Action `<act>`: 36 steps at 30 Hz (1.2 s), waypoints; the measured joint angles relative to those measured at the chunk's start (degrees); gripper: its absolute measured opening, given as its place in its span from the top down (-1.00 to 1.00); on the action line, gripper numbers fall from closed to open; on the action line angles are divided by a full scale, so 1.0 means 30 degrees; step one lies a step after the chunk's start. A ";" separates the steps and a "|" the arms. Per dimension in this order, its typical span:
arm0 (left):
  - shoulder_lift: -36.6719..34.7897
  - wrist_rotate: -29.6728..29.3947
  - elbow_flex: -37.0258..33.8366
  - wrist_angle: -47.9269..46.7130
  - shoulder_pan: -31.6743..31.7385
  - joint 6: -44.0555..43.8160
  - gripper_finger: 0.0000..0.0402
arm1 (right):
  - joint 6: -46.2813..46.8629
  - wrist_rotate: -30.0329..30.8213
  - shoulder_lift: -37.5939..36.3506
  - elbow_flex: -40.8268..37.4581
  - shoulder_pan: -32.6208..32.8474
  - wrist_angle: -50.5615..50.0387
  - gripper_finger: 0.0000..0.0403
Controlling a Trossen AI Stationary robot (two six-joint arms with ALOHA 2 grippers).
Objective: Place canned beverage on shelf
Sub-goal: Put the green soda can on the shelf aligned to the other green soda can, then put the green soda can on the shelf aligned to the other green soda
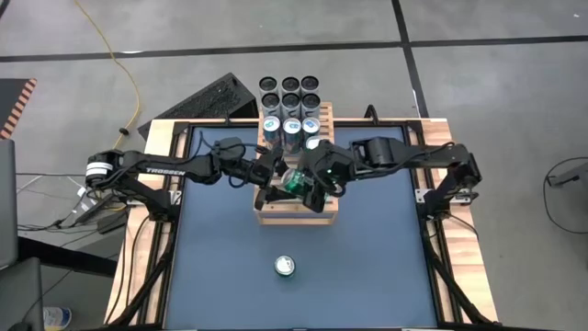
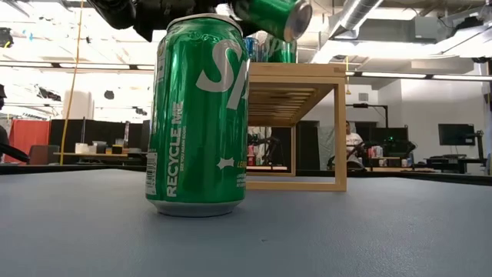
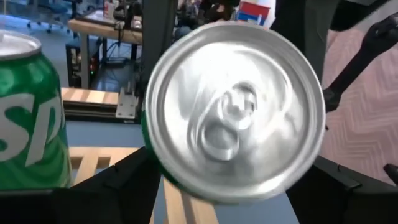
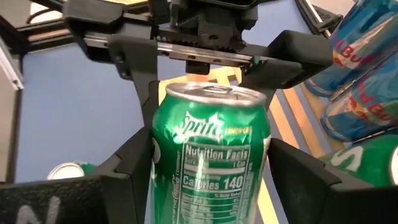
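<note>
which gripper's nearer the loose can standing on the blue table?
About equal, left slightly nearer. Left gripper and right gripper meet over the shelf, only the right gripping one green can, well back from the loose can.

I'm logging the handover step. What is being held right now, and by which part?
A green Sprite can, tilted above the slatted wooden shelf, sits between both grippers: the right gripper clamps its side walls; the left gripper faces its lid.

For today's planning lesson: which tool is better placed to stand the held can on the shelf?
Likely right: the right tool clasps the held can by its sides above the shelf; the left tool faces its lid.
</note>
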 joint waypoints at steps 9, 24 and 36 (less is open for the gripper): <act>-0.0031 -0.0251 0.0002 -0.0668 -0.0015 -0.0200 -0.35 | -0.0066 0.0032 -0.0225 0.1872 0.0026 -0.1518 -0.27; -0.0016 -0.1203 -0.0006 -0.2661 -0.0007 0.1116 -0.35 | 0.4499 0.1165 -0.0366 0.1864 0.2576 -0.7934 -0.27; -0.0002 -0.1608 0.1455 -0.7163 0.0000 0.4408 -0.36 | 0.7275 0.3037 -0.0142 0.1850 0.5186 -0.8791 -0.27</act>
